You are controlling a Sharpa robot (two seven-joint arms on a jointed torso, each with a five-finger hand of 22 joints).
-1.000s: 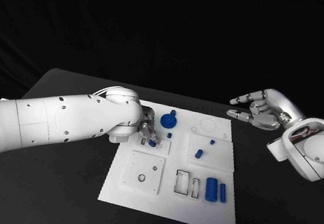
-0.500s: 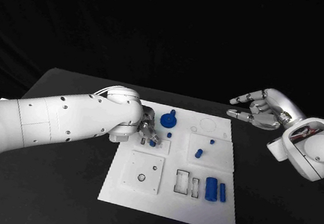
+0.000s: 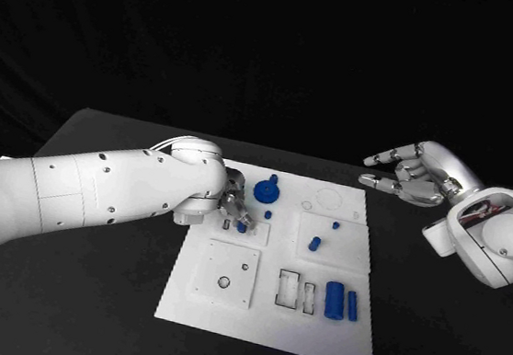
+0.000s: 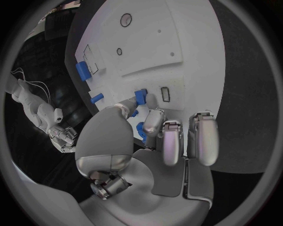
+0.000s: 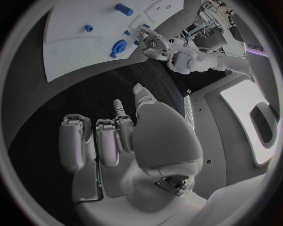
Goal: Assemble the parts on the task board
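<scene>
White left arm reaches over the task board's left edge; the silver left hand (image 3: 227,207) pinches a small blue peg (image 4: 140,96) between thumb and a fingertip, low over a small oblong plate with slots on the white rectangular task board (image 3: 260,328) at the middle of the black tabletop (image 3: 88,297). Blue round gear-shaped part (image 3: 267,186) sits near the board's far edge, small blue cylinder (image 3: 314,242) mid-board, two larger blue cylinders (image 3: 341,301) by the right edge. Right hand (image 3: 408,176) hovers off the board's far right corner, fingers loosely curled, holding nothing.
</scene>
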